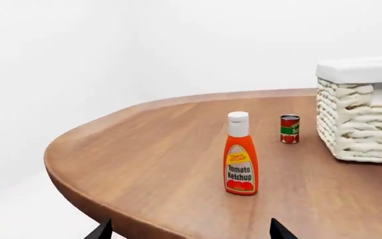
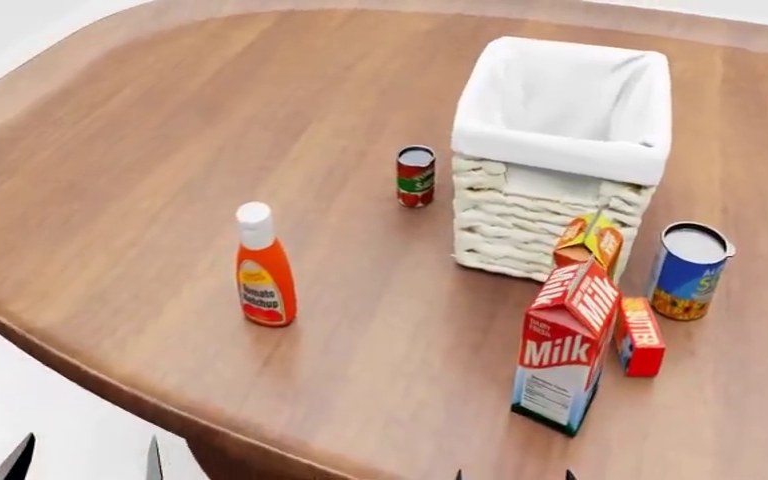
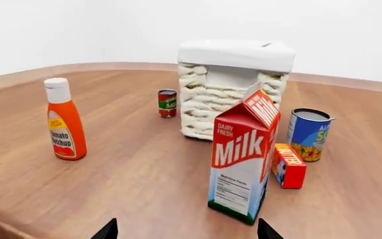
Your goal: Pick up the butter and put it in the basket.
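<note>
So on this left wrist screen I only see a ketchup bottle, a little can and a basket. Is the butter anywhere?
Observer: Yes. The butter sits just beside the milk carton, on the carton's right in the head view.
Operator: Is anything in the basket?
Observer: No. The basket shows only its white liner inside, as far as the head view sees in.
Operator: Is the other hand holding something?
Observer: No. The right gripper is open and empty, on the near side of the milk carton.
</note>
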You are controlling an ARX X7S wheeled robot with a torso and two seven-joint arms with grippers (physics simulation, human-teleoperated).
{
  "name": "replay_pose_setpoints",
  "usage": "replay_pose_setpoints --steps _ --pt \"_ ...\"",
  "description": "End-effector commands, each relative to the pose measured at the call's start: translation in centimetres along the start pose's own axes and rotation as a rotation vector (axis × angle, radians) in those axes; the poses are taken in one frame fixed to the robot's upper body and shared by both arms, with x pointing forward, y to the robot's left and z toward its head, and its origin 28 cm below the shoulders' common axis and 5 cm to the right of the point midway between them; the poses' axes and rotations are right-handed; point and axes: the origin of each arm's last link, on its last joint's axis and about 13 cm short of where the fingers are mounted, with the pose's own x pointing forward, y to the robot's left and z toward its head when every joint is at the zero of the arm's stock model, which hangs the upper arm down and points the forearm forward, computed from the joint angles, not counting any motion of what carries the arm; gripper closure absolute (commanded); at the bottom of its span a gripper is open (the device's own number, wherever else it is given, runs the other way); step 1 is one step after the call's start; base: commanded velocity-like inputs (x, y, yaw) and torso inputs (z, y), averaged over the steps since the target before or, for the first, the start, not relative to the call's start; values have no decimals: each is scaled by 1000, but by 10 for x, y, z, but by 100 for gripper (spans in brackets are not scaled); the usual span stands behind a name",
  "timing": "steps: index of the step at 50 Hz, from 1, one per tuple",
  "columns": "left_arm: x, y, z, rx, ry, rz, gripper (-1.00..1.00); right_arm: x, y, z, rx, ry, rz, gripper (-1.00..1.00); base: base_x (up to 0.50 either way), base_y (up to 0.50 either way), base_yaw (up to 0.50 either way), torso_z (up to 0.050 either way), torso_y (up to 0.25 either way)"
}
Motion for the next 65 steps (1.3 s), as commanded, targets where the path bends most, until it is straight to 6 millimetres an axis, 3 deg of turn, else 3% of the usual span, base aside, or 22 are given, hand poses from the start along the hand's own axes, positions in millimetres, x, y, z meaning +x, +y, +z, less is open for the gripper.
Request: replay_pose_setpoints --steps 1,11,39,51,57,65 --pt "-3 -2 -4 24 -22 -30 -100 -2 3 4 4 -24 1 -100 0 0 500 0 0" --pt "-2 -1 -3 20 4 -38 -100 -4 3 9 56 -63 21 -100 -5 13 250 0 0" --pt "-4 -2 0 17 19 -44 -100 -5 1 8 10 -41 -9 -100 164 -462 0 0 0" --pt "-4 -2 -1 17 20 -49 -100 -6 2 10 -41 -51 -18 -100 30 -85 125 0 0" --pt "-3 -2 1 14 16 -48 -100 -8 -1 11 93 -65 -27 -100 30 -78 68 0 0" --pt "-3 -3 1 11 15 -50 -100 -8 -1 12 72 -75 -20 -100 179 -467 0 0 0"
